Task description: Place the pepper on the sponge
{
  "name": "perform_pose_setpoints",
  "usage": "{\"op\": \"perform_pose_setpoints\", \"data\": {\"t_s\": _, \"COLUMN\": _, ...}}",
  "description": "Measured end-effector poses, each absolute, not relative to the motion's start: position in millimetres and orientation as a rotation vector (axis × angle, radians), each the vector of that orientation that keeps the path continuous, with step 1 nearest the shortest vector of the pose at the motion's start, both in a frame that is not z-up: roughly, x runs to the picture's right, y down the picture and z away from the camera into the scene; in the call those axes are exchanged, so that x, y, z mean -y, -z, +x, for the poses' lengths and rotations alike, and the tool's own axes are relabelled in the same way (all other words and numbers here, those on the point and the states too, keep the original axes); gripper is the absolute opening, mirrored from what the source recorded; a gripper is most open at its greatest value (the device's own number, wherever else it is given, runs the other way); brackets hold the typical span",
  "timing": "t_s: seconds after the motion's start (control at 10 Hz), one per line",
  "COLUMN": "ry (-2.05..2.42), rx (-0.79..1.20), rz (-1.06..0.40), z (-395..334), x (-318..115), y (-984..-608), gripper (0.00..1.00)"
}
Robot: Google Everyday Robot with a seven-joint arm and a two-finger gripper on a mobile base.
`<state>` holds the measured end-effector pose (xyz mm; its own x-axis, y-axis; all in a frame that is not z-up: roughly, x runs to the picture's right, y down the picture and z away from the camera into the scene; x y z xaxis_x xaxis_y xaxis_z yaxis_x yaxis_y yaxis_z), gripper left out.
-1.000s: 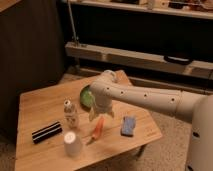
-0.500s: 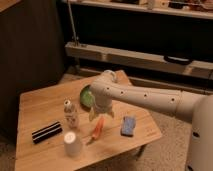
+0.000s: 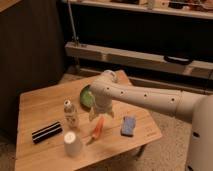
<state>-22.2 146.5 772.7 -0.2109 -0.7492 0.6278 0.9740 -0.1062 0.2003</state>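
Observation:
The slim orange-red pepper (image 3: pixel 98 128) lies on the wooden table (image 3: pixel 40 105), its thin end pointing toward the front. The flat blue sponge (image 3: pixel 128 125) rests on the table to the pepper's right, a short gap between them. My gripper (image 3: pixel 100 113) hangs from the white arm just above the pepper's upper end, pointing down. Nothing of the pepper is lifted off the table.
A green bowl (image 3: pixel 86 96) sits behind the arm. A small clear bottle (image 3: pixel 70 114) stands left of the pepper, a white cup (image 3: pixel 71 143) stands near the front edge, and a black block with white stripes (image 3: pixel 46 132) lies at the left.

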Motion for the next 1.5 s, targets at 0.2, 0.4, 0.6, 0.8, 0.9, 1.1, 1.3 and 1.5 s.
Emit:
{"op": "perform_pose_setpoints", "data": {"t_s": 0.2, "ry": 1.667, "rx": 0.685, "rz": -0.439, "z": -22.3, "x": -146.1, "y": -772.0, "gripper": 0.71}}
{"op": "perform_pose_setpoints", "data": {"t_s": 0.4, "ry": 1.585, "rx": 0.648, "rz": -0.435, "z": -15.7, "x": -149.1, "y": -768.1, "gripper": 0.71}}
{"op": "perform_pose_setpoints", "data": {"t_s": 0.6, "ry": 1.463, "rx": 0.640, "rz": -0.431, "z": -10.3, "x": -157.8, "y": -766.4, "gripper": 0.71}}
{"op": "perform_pose_setpoints", "data": {"t_s": 0.8, "ry": 1.441, "rx": 0.662, "rz": -0.420, "z": -18.9, "x": -170.7, "y": -764.5, "gripper": 0.71}}
{"op": "perform_pose_setpoints", "data": {"t_s": 0.9, "ry": 1.445, "rx": 0.669, "rz": -0.419, "z": -23.2, "x": -174.3, "y": -766.0, "gripper": 0.71}}
{"op": "perform_pose_setpoints", "data": {"t_s": 1.1, "ry": 1.465, "rx": 0.675, "rz": -0.423, "z": -39.3, "x": -182.2, "y": -770.2, "gripper": 0.71}}
{"op": "perform_pose_setpoints", "data": {"t_s": 1.3, "ry": 1.466, "rx": 0.670, "rz": -0.439, "z": -42.3, "x": -193.4, "y": -778.6, "gripper": 0.71}}
{"op": "perform_pose_setpoints", "data": {"t_s": 1.5, "ry": 1.463, "rx": 0.656, "rz": -0.457, "z": -42.4, "x": -202.6, "y": -786.4, "gripper": 0.71}}
